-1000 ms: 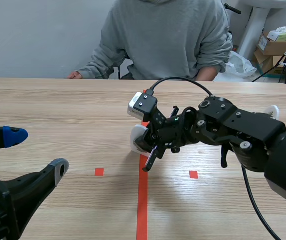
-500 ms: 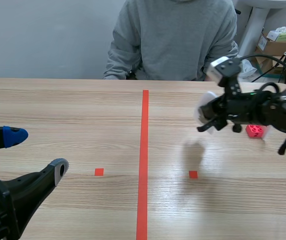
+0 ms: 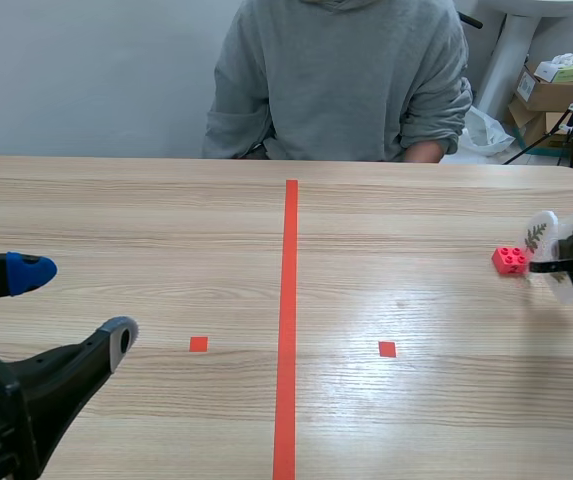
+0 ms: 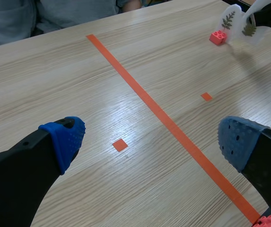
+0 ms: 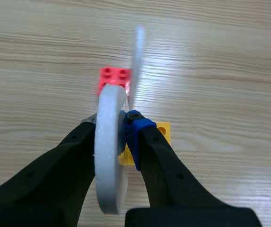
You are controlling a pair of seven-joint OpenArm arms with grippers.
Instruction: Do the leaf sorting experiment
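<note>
While the right gripper (image 5: 114, 125) pinches a white leaf disc (image 5: 109, 156) edge-on, a red brick (image 5: 114, 78) sits just ahead of it, near the table's (image 3: 166, 220) three o'clock edge; the left gripper (image 4: 152, 142) gapes wide, holding nothing, around eight o'clock.

The scene view looks from high up across the table (image 3: 166, 230) toward a person (image 3: 341, 80), the left wrist view slants down from well back, and the right wrist view sits close above the red brick (image 5: 114, 78) all three share.
</note>
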